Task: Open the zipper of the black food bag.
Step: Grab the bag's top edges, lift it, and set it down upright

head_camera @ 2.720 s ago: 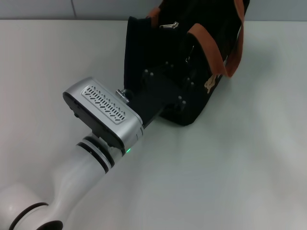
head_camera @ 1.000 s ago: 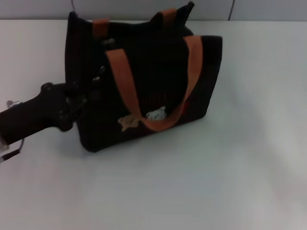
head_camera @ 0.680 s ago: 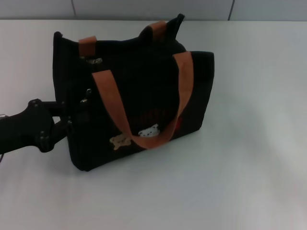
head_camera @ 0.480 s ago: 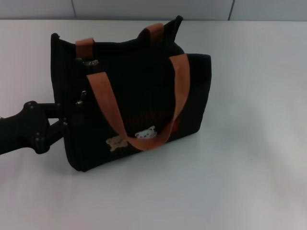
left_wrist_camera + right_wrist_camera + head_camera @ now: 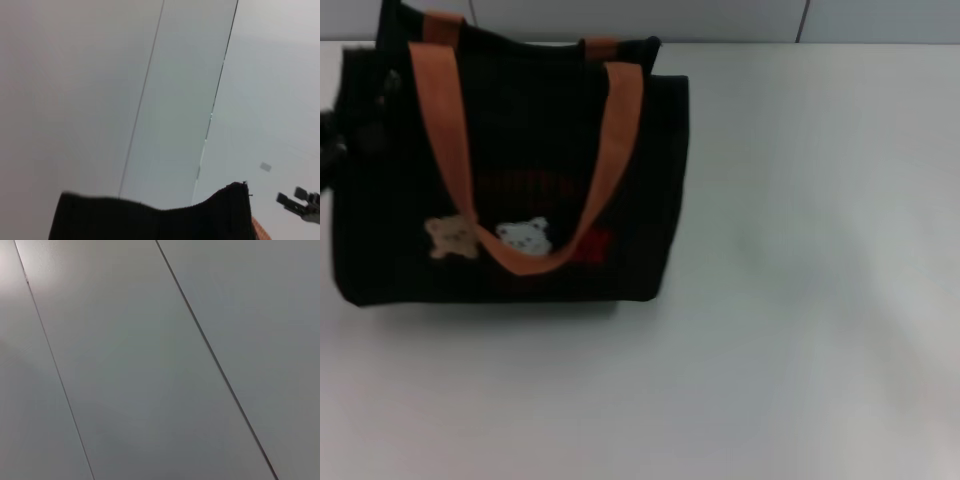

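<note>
Barely visible, left gripper (image 5: 330, 150) beside black food bag (image 5: 510, 180)

black food bag (image 5: 510, 180) held upright above the table (image 5: 800, 300), at its left, strap (image 5: 610, 150) draped over its front

One bag (image 5: 510, 180), two straps (image 5: 445, 130).

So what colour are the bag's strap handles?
Orange-brown strap handles on the black food bag, clearest in the head view.
</note>
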Available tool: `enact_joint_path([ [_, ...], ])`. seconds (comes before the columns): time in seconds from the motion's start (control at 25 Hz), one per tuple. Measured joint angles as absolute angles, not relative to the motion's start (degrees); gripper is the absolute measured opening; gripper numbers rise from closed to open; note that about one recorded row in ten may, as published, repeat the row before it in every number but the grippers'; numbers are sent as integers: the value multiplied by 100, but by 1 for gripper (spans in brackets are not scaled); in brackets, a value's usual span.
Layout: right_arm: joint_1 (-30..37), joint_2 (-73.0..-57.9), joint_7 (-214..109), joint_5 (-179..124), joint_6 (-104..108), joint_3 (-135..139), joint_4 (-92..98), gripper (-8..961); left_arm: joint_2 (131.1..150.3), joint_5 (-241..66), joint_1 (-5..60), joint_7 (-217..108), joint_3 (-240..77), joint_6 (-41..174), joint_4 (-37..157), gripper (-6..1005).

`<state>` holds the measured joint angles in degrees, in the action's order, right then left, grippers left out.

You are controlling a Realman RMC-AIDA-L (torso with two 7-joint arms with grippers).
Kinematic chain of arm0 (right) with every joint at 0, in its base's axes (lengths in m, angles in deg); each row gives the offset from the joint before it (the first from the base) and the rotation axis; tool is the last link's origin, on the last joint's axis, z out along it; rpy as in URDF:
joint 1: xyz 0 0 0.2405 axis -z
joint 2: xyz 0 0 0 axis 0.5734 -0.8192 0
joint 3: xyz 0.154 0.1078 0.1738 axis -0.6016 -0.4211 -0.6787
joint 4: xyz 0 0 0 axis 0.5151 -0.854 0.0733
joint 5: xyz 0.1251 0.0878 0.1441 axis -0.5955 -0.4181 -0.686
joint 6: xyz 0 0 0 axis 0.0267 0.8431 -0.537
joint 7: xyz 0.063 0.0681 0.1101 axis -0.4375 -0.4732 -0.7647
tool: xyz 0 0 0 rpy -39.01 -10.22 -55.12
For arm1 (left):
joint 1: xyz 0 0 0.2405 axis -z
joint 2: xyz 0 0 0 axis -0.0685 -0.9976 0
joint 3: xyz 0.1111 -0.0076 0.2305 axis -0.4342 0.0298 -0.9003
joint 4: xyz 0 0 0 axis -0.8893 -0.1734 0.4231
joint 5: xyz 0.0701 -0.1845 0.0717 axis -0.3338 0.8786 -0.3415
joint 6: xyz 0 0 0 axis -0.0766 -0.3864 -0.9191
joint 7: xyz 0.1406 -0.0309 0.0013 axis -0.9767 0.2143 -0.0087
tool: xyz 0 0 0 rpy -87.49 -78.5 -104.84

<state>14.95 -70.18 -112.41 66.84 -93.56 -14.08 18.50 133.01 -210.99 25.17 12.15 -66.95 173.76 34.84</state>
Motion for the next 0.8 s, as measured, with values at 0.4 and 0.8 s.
enact_joint_path([
  [0.4, 1478, -7025, -11238, 6684, -9328, -1394, 1850, 795, 13351, -18386, 2806, 2910, -9865, 17376, 869, 117],
  [0.8, 1493, -7032, -11193, 6689, -9305, -1353, 1745, 795, 14414, -18136, 3020, 3578, -12165, 16984, -902, 114],
])
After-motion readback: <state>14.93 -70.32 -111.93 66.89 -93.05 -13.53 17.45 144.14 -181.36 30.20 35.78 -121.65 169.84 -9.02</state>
